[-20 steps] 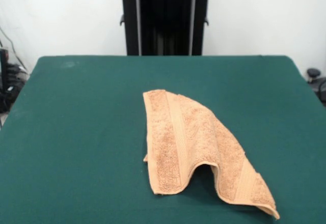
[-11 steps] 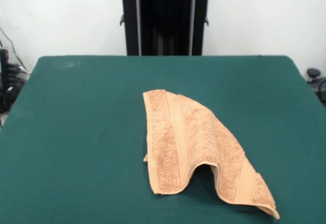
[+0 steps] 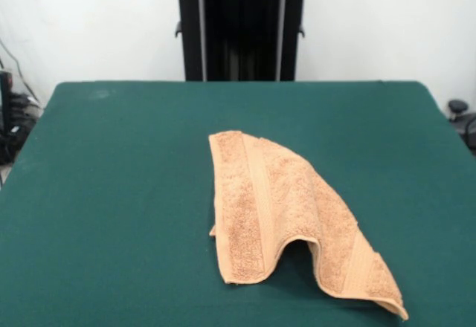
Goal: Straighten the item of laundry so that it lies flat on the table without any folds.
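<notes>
The orange-tan terry towel (image 3: 286,215) lies folded on the green table (image 3: 111,193), near the front edge, with one flap humped over a hollow. The gripper is out of sight, so its opening cannot be determined. Risk: pinching both layers together drags the towel instead of unfolding it.

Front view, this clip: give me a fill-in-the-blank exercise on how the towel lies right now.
1. The towel lies on a table whose top is dark ____.
2. The towel's colour is ____.
3. At its near edge the cloth arches up off the table, so it is not yet ____.
4. No gripper shows; behind the table stands a ____ upright stand.

Missing words: green; orange-tan; flat; black
</notes>
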